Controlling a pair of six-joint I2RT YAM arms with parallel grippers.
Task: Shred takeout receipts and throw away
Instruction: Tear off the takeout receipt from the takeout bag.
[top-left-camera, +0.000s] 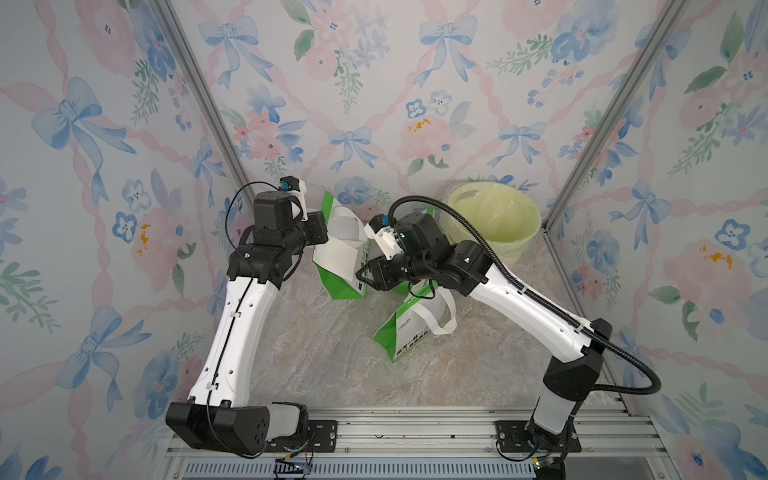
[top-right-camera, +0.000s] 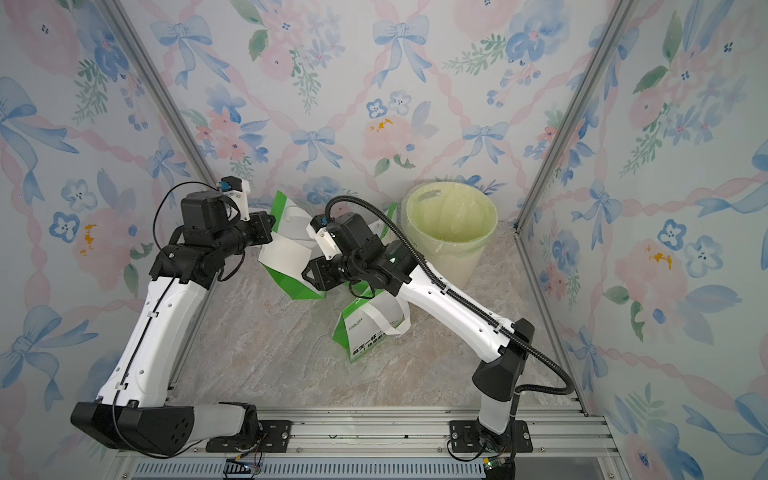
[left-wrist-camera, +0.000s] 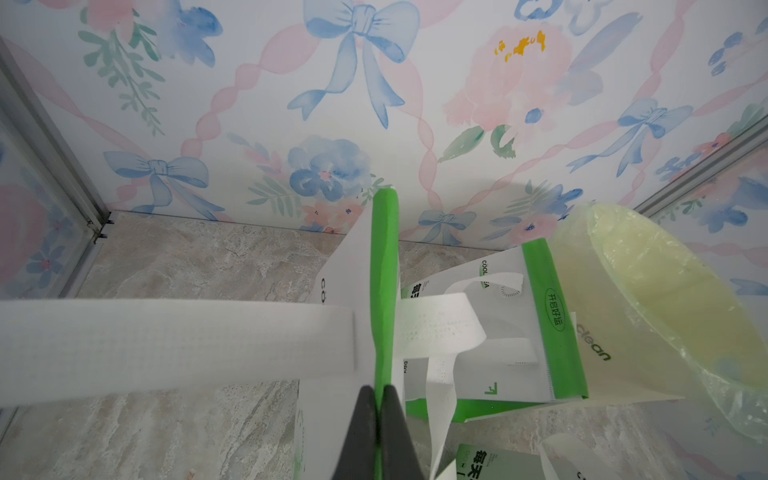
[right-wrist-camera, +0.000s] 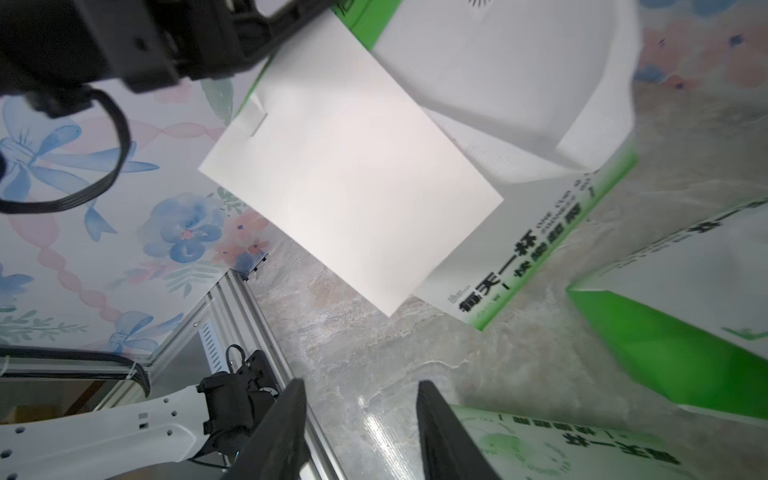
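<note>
While both top views show the left gripper (top-left-camera: 323, 232) at the top rim of a tilted green-and-white paper takeout bag (top-left-camera: 345, 286) and the right gripper (top-left-camera: 363, 275) just beside its lower side, bare marble-patterned tabletop (top-left-camera: 324, 353) lies open on the near side. From the left wrist, the left jaws pinch shut on that bag's green edge, with a pale yellow lined round bin (left-wrist-camera: 665, 299) beyond. From the right wrist, the right jaws stand apart and empty, and a plain white rectangular paper receipt (right-wrist-camera: 349, 166) lies against the bag's side, one corner jutting free.
</note>
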